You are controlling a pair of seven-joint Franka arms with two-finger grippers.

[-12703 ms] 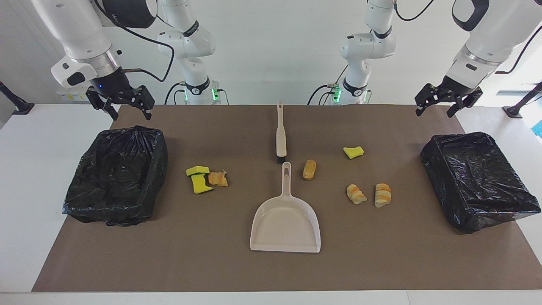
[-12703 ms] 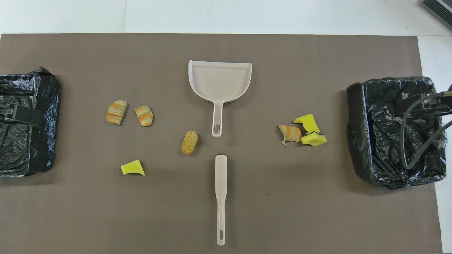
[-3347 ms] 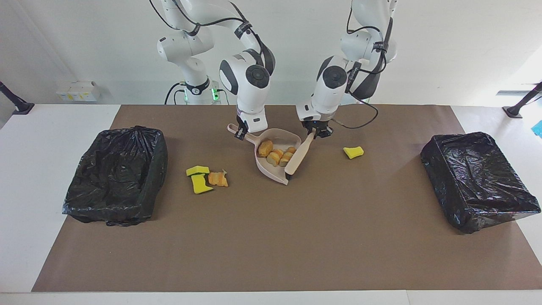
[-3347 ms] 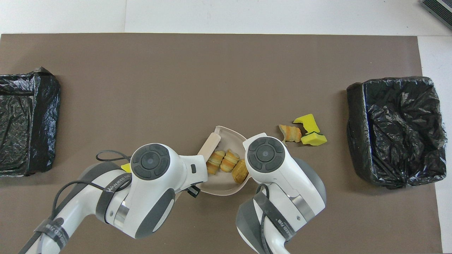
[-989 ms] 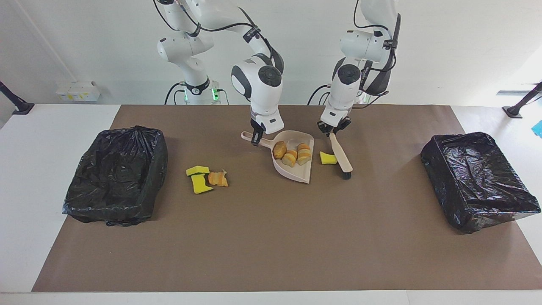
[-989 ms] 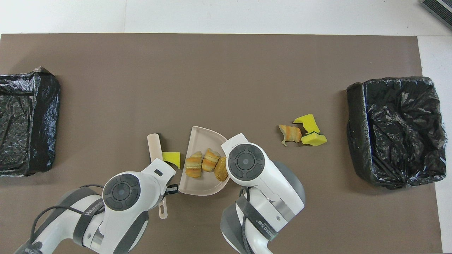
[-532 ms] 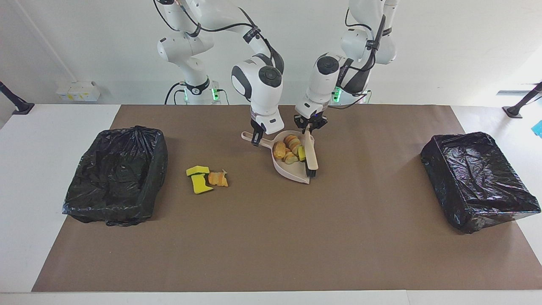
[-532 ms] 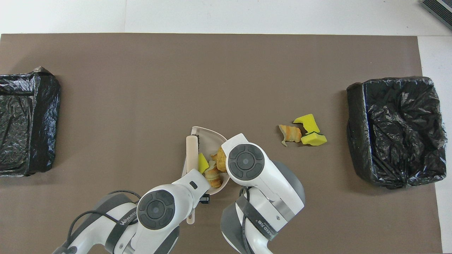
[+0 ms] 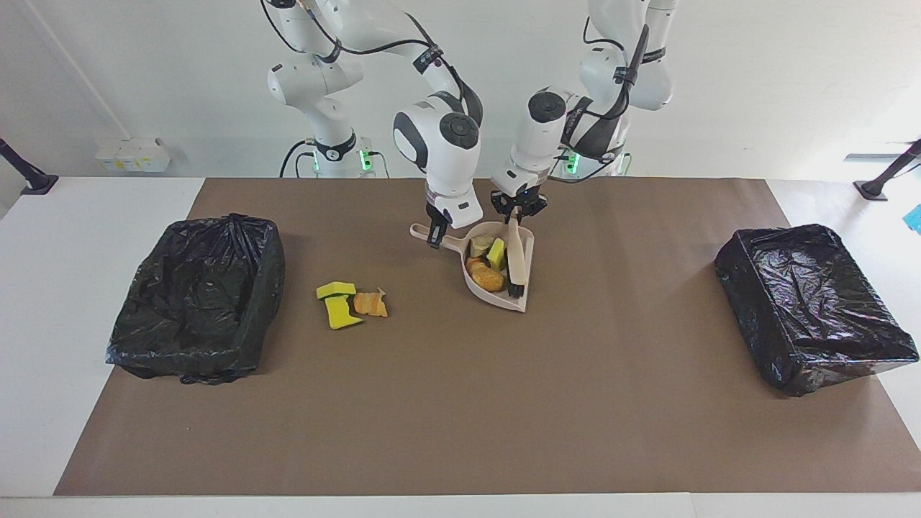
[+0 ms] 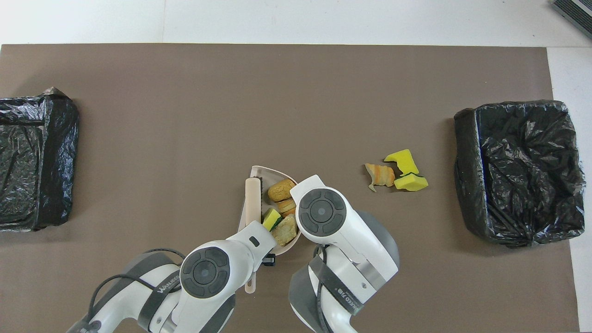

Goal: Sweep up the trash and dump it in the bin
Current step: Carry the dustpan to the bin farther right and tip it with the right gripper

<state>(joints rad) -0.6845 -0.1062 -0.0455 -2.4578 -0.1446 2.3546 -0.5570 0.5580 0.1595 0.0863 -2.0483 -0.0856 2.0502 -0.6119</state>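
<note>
The beige dustpan (image 9: 495,298) (image 10: 281,170) rests on the brown mat near the middle, its mouth toward the left arm's end. My right gripper (image 9: 434,236) is shut on its handle. Inside lie tan-orange bread-like trash pieces (image 9: 489,278) (image 10: 281,189) and a yellow-green sponge chunk (image 9: 496,253) (image 10: 270,218). My left gripper (image 9: 516,214) is shut on the beige brush (image 9: 514,255) (image 10: 252,199), which lies along the pan's mouth, bristles down. Loose trash lies toward the right arm's end: two sponge chunks (image 9: 337,312) (image 10: 410,182) and a bread piece (image 9: 370,303) (image 10: 381,174).
Two bins lined with black bags stand on the mat, one at the right arm's end (image 9: 198,302) (image 10: 518,171) and one at the left arm's end (image 9: 813,302) (image 10: 32,162). The loose trash lies between the dustpan and the bin at the right arm's end.
The left gripper swept the brush toward the right arm's end, pushing the sponge chunk off the mat into the dustpan and crowding the bread pieces together. The dustpan has been moved nearer to me.
</note>
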